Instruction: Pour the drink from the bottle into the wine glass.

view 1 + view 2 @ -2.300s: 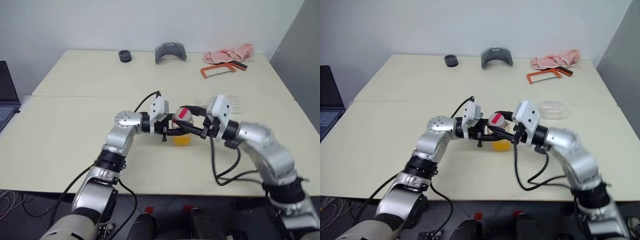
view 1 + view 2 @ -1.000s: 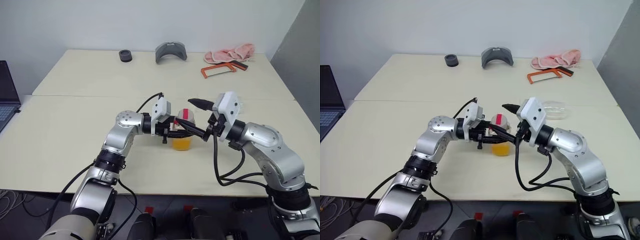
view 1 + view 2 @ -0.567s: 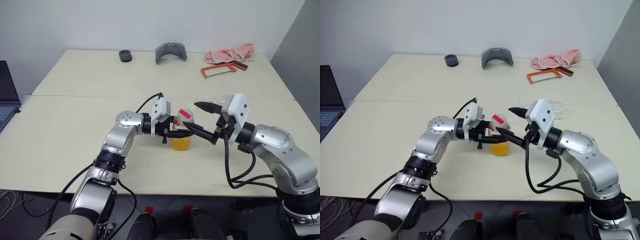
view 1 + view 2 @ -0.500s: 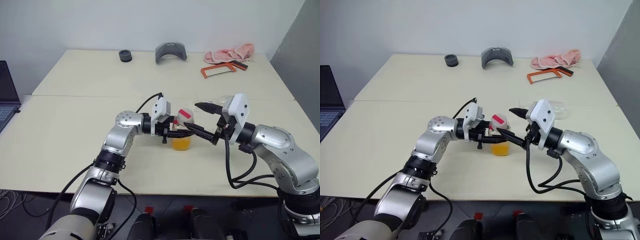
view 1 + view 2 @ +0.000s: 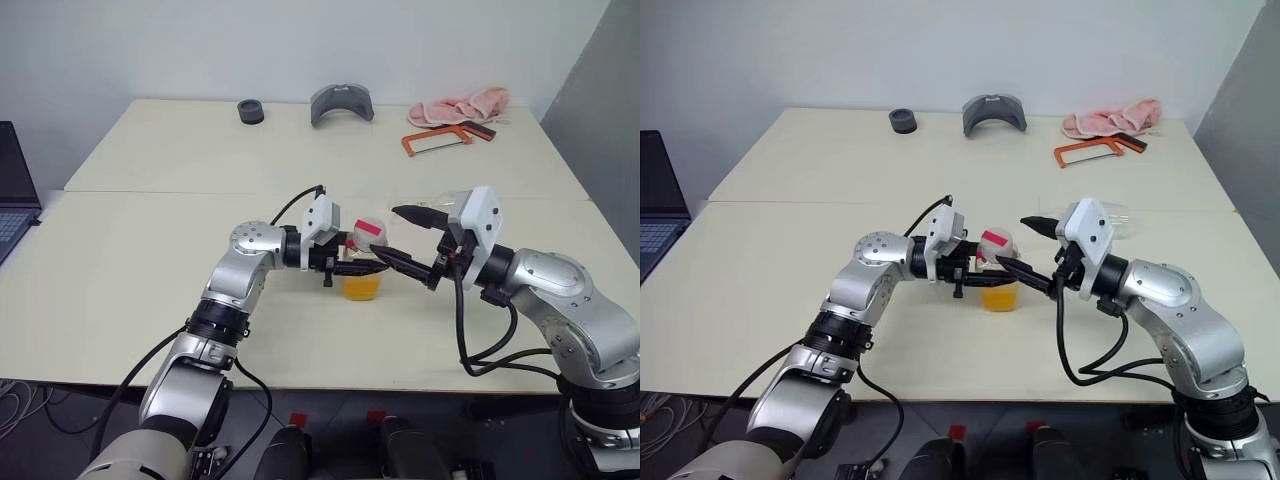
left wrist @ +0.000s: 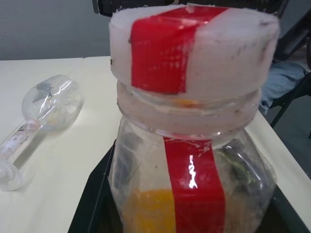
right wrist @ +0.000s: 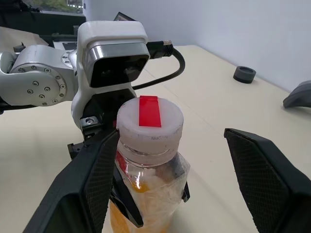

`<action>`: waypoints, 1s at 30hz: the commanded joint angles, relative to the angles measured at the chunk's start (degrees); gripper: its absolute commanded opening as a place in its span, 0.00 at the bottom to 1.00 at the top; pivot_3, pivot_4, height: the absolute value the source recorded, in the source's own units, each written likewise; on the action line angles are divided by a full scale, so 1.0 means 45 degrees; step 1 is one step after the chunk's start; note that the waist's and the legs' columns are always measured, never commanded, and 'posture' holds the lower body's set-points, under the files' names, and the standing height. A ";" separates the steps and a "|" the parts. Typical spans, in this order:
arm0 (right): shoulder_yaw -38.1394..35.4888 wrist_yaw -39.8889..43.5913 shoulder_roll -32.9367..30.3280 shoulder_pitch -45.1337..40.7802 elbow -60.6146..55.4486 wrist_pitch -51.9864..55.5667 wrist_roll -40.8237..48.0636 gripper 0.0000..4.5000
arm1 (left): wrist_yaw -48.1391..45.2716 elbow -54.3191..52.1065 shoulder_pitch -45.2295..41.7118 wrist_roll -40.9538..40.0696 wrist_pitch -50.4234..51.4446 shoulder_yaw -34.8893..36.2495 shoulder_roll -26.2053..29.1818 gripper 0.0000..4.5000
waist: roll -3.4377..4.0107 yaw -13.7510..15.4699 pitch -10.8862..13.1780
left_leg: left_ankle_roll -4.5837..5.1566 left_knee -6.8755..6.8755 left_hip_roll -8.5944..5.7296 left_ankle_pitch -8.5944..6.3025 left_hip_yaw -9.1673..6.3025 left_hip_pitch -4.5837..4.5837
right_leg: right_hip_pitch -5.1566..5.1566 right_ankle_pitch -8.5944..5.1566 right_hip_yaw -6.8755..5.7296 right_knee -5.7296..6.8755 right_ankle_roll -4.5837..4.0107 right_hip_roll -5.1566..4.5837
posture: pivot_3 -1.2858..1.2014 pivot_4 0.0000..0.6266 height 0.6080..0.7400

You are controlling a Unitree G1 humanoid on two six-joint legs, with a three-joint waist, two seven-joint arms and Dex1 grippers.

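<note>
right wrist view looks along the right end effector (image 7: 172, 170), whose two black fingers stand wide apart on either side of the bottle (image 7: 146, 165), touching nothing. left end effector (image 5: 345, 262) is closed around the bottle's body, holding it upright near the middle of the table (image 5: 150, 260). the cap (image 7: 149, 124), whitish with a red stripe of tape, is on, and the drink (image 5: 362, 285) fills only the lower part. the wine glass (image 6: 41, 116) lies on its side on the table just beyond the right arm, apart from the bottle.

judged from this, the step in hand is uncapping: the right fingers would need to close on the cap and twist while the left keeps its hold. the glass also needs standing up before any pour.

room is good: the near table edge is well clear of the bottle, and the clutter at the far edge, a pink cloth (image 5: 460, 105), an orange saw (image 5: 435, 140), a grey piece (image 5: 341, 103) and a black ring (image 5: 250, 111), is well apart.
</note>
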 commanded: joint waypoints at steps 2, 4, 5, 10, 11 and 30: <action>-0.0529 0.0002 -0.0162 -0.0115 -0.0133 -0.0053 0.0157 0.81 | -0.0147 -0.0433 -0.0025 -0.0200 -0.0275 0.0130 -0.0007 0.38 | 0.0000 0.0000 0.0000 | 0.0000 0.0000 0.0000 0.0000 0.0000 0.0000 | 0.0000 0.0000 0.0000 0.0000 0.0000 0.0000 | 0.52 0.24 1.00; -0.0535 0.0035 -0.0183 -0.0108 -0.0139 -0.0026 0.0207 0.81 | -0.0144 -0.0431 -0.0020 -0.0200 -0.0275 0.0126 -0.0014 0.38 | 0.0000 0.0001 0.0000 | 0.0000 0.0000 0.0000 0.0000 0.0000 0.0000 | 0.0000 0.0000 0.0000 0.0000 0.0000 0.0000 | 0.52 0.24 1.00; -0.0532 0.0049 -0.0204 -0.0101 -0.0140 -0.0021 0.0219 0.81 | -0.0141 -0.0434 -0.0016 -0.0199 -0.0277 0.0125 -0.0016 0.38 | 0.0000 0.0000 0.0000 | 0.0000 0.0000 0.0000 0.0000 0.0000 0.0000 | 0.0000 0.0000 0.0000 0.0000 0.0000 0.0000 | 0.52 0.24 1.00; -0.0551 0.0113 -0.0290 -0.0075 -0.0155 0.0010 0.0304 0.81 | -0.0137 -0.0452 0.0003 -0.0192 -0.0275 0.0129 -0.0031 0.38 | 0.0000 0.0000 0.0000 | 0.0000 0.0000 0.0000 0.0000 0.0000 0.0000 | 0.0000 0.0000 0.0000 0.0000 0.0000 0.0000 | 0.52 0.24 1.00; -0.0549 0.0127 -0.0301 -0.0074 -0.0148 0.0006 0.0300 0.81 | -0.0140 -0.0452 0.0005 -0.0192 -0.0271 0.0130 -0.0035 0.38 | 0.0000 0.0000 0.0000 | 0.0000 0.0000 0.0000 0.0000 0.0001 0.0000 | 0.0000 0.0000 0.0000 0.0000 0.0000 0.0000 | 0.52 0.24 1.00; -0.0698 0.0538 -0.0736 0.0121 -0.0097 0.0094 0.0613 0.81 | -0.0112 -0.0346 -0.0013 -0.0133 -0.0337 0.0126 -0.0077 0.38 | 0.0000 0.0001 0.0000 | 0.0001 0.0000 0.0000 -0.0001 0.0001 0.0000 | 0.0001 0.0000 0.0000 0.0000 0.0000 0.0000 | 0.52 0.24 1.00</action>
